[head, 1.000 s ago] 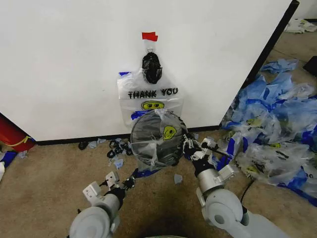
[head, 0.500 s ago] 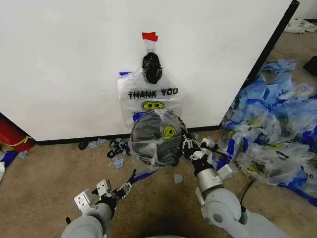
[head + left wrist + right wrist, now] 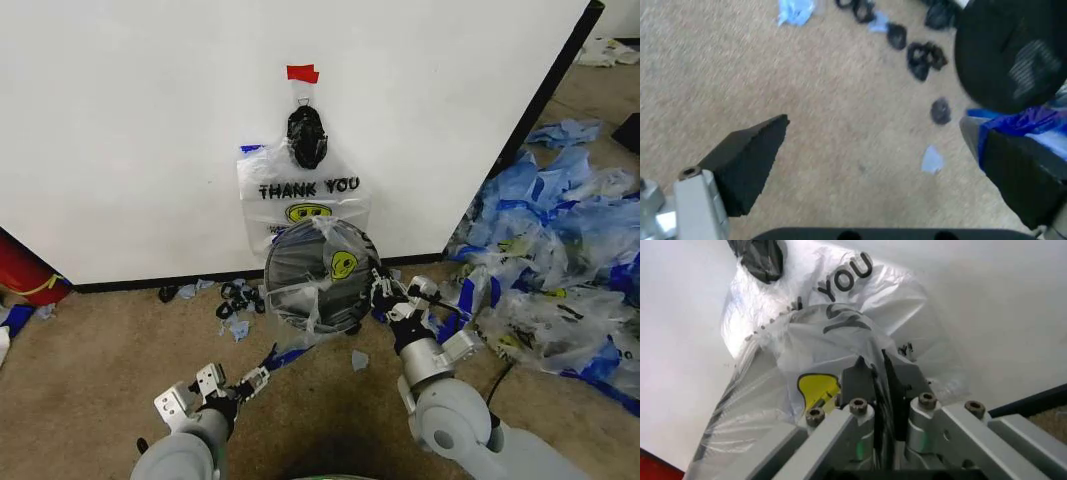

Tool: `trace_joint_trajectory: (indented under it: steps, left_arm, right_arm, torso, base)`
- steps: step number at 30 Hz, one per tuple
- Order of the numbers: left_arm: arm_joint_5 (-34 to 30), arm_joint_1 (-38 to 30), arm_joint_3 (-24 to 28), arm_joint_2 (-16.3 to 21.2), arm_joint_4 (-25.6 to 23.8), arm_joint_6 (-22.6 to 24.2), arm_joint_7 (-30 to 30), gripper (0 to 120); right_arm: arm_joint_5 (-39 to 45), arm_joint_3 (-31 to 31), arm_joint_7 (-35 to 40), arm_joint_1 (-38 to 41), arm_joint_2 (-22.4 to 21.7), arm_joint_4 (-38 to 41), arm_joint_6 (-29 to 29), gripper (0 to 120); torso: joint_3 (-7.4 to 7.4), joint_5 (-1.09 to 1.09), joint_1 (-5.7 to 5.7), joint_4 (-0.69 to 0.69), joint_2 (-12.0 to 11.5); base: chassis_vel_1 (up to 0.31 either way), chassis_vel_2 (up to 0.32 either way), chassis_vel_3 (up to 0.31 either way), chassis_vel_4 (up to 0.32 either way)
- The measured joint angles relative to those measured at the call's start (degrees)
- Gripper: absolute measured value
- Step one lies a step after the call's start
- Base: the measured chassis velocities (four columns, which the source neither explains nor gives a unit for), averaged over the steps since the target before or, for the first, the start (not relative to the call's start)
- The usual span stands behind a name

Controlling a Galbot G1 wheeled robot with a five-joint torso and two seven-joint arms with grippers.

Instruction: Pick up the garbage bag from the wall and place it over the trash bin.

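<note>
My right hand grey with black fingers, clear garbage bag with yellow smiley, black trash bin beneath it, white wall behind the bin with red tape, blue-and-clear bags right of the bin

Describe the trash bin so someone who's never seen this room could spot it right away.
Find the white wall with red tape. Below the hanging THANK YOU bag, held up off the carpet by my right hand, is the round black trash bin, draped in clear smiley-face plastic, unlike the blue-and-clear bag heap to its right.
</note>
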Motion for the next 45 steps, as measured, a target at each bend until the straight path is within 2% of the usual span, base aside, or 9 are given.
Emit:
trace_joint_trajectory:
  steps: [18,21,23,26,29,31,35,38,45]
  left_arm:
    - [-1.3,0.3,-0.6,0.9,-4.9,0.1,0.4,97]
    - [-0.7,0.6,-1.0,1.3,-5.6,0.4,-0.4,96]
    - [1.9,1.1,-1.7,1.8,-5.8,1.2,-1.6,95]
    - [9.3,1.4,-5.6,2.7,-6.9,3.2,-2.1,94]
    - [10.5,0.9,-8.0,3.1,-8.4,4.0,-1.5,93]
    - [9.9,0.0,-11.6,4.0,-11.2,4.8,0.6,93]
    - [7.3,-0.8,-14.7,5.9,-12.4,4.4,4.2,85]
    - [3.7,-1.2,-16.0,7.7,-12.5,2.4,8.4,71]
    - [-4.6,-2.3,-14.7,9.7,-12.5,0.7,12.8,48]
  right_arm:
    - [0.0,0.1,0.3,0.6,0.1,0.1,-0.5,0]
    - [-0.1,0.1,0.3,0.4,0.1,0.2,-0.5,0]
    - [-0.3,0.1,0.3,0.2,0.3,0.2,-0.5,0]
    - [-0.8,-0.1,0.1,-0.2,0.5,-0.1,-0.5,0]
    - [-1.1,-0.4,0.0,-0.2,0.6,-0.4,-0.5,0]
    - [-1.9,-0.9,-0.2,-0.3,0.6,-1.0,-0.4,0]
    - [-2.7,-2.2,-0.3,-0.3,0.3,-1.4,-0.3,0]
    - [-3.3,-3.4,-0.4,0.0,0.2,-1.7,-0.3,0]
    - [-4.8,-6.8,-0.5,1.1,-0.2,-2.1,-0.3,0]
  torso:
    - [0.00,0.00,0.00,0.01,0.0]
    - [0.00,0.00,0.00,0.00,0.0]
    - [0.00,0.00,0.00,0.00,0.0]
    - [0.00,-0.01,0.00,0.01,0.0]
    - [0.00,-0.01,0.00,0.01,0.0]
    - [0.00,0.00,0.00,0.01,0.0]
    - [0.00,-0.01,0.00,0.00,0.0]
    - [0.00,-0.01,0.00,0.01,0.0]
    - [0.00,-0.01,0.00,0.01,0.0]
  base:
    - [0.000,0.000,0.000,0.000]
    - [0.000,0.000,0.000,0.000]
    - [0.000,0.000,0.000,0.000]
    - [0.000,0.000,0.000,0.000]
    - [0.000,0.000,0.000,0.000]
    - [0.000,0.000,0.000,0.000]
    - [0.000,0.000,0.000,0.000]
    - [0.000,0.000,0.000,0.000]
    - [0.000,0.000,0.000,0.000]
